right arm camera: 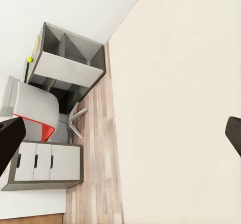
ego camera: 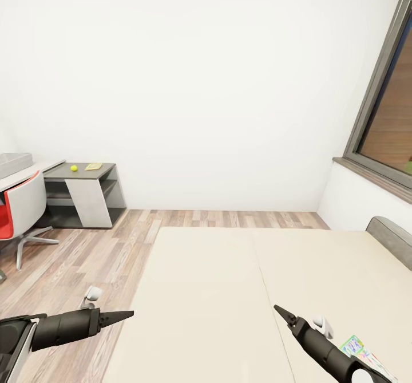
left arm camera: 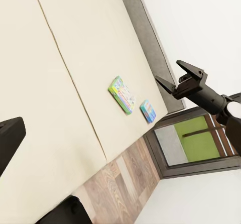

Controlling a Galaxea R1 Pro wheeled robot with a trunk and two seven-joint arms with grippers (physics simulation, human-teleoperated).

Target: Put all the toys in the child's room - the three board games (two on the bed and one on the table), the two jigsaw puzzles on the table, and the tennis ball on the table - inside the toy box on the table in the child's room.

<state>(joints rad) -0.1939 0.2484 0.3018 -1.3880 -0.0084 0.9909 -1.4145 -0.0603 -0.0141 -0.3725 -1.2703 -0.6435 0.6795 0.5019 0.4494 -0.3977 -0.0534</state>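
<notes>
Two black, pointed grippers reach over the low wide bed (ego camera: 240, 291) with its plain beige two-section mattress in the head view: the left gripper (ego camera: 123, 315) at the bed's floor-side edge, its fingers wide apart but seen edge-on, and the right gripper (ego camera: 283, 313) above the mattress seam, its fingers likewise wide apart. Beside the right arm, near the bed's near corner, lies a flat colourful board game box (ego camera: 357, 348) (partly hidden by the arm). Beyond the bed's far corner stands the lower dark-grey cabinet section of the white-topped table (ego camera: 86, 172), carrying the small yellow-green tennis ball (ego camera: 74, 168) and, just beside it, a thin flat yellowish board (ego camera: 93, 166). The shallow light-grey toy box (ego camera: 14, 162) rests on the white top, behind a white and red chair (ego camera: 20, 211).

Left wrist view: a green-edged board game box (left arm camera: 122, 94) and a small blue board game box (left arm camera: 147, 110) lie near each other on the bed, close to its grey headboard (left arm camera: 150, 43); here the right gripper (left arm camera: 173, 78) shows its jaws wide open.

Right wrist view: the ball (right arm camera: 30, 60) sits on the cabinet top beyond the bed's edge.
</notes>
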